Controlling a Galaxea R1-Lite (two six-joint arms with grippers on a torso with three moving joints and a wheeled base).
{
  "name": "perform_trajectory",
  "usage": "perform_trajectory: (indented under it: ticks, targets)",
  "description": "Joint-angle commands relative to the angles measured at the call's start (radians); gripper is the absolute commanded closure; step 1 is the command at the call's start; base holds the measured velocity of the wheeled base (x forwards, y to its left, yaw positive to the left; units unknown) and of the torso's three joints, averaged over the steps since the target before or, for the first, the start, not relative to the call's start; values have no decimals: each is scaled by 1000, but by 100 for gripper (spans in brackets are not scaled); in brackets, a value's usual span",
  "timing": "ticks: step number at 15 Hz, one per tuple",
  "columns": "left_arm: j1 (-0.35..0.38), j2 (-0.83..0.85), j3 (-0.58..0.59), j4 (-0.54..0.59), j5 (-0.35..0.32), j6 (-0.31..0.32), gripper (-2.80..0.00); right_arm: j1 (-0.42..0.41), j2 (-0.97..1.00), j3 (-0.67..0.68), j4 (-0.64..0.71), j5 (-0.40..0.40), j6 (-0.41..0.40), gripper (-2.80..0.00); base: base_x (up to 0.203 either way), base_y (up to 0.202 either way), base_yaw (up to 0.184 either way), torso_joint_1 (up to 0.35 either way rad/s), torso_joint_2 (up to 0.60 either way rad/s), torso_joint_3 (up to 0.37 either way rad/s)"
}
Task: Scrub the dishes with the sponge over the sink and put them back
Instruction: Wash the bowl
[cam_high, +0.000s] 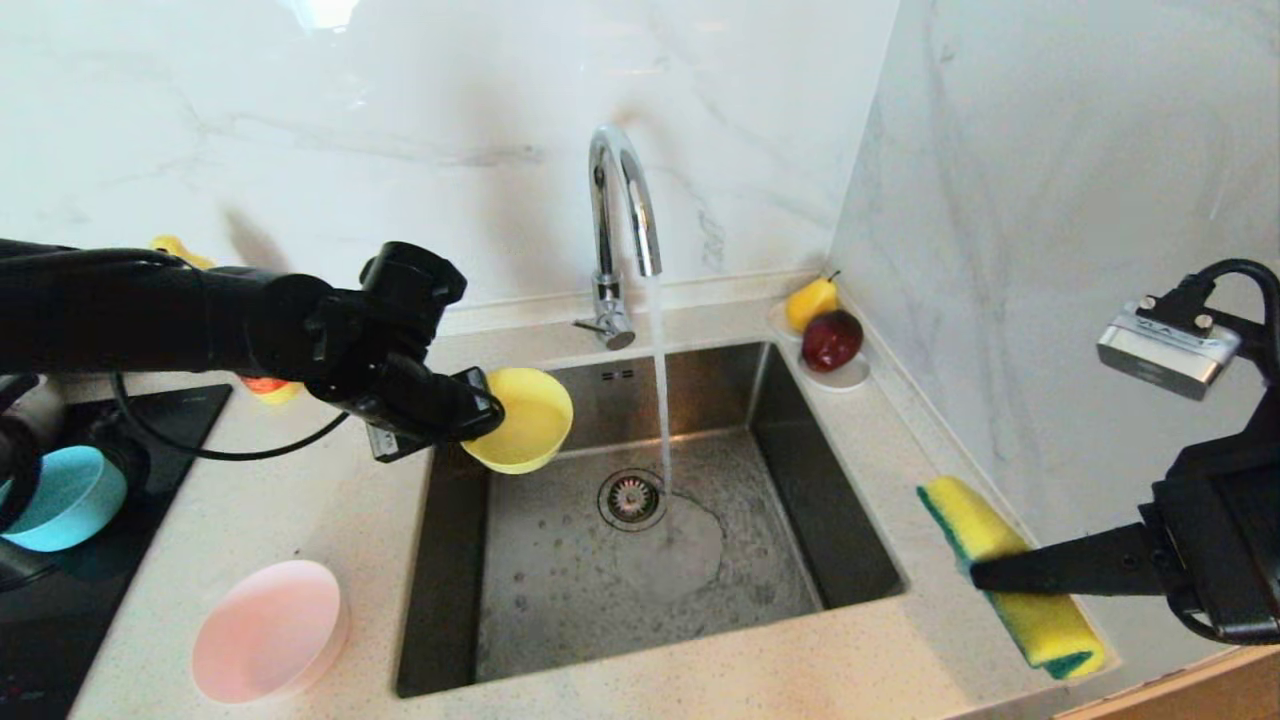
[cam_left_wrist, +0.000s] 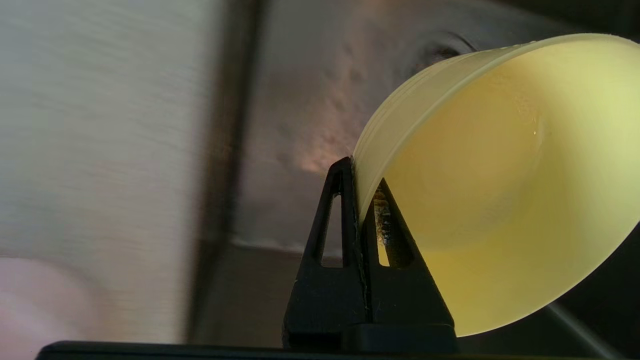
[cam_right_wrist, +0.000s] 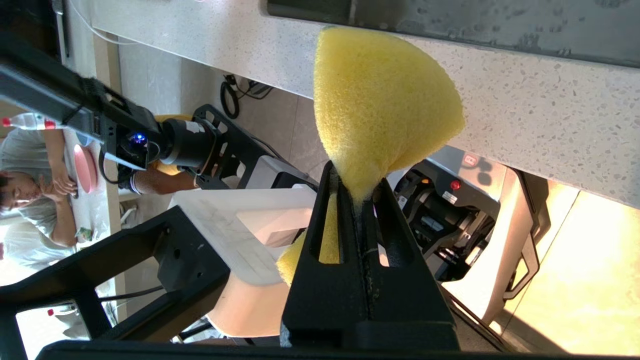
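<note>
Pinched by its rim in the left gripper's (cam_left_wrist: 361, 200) closed jaws, the round yellow plastic bowl (cam_high: 522, 420) hangs tilted over the steel sink (cam_high: 860, 560), beside the running water. Right gripper (cam_right_wrist: 357, 192) squeezes the yellow block sponge (cam_high: 1010, 575) over the counter (cam_high: 300, 500). Scrubbing looks unstarted; pink bowl (cam_high: 268, 630) and blue bowl (cam_high: 65, 498) wait.
</note>
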Motion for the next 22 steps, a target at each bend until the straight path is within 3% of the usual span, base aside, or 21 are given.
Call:
perform_trajectory:
  ticks: [1, 10, 22]
  targets:
    - [-59, 67, -59, 11, 1, -24, 0, 4, -6, -1, 2, 4, 2, 0, 0, 0, 0, 0, 0, 0]
    - [-184, 249, -229, 30, 2, -205, 0, 5, -27, -7, 2, 6, -18, 0, 0, 0, 0, 0, 0, 0]
    - [-215, 350, -343, 30, 2, -263, 0, 5, -40, -12, 2, 7, -18, 0, 0, 0, 0, 0, 0, 0]
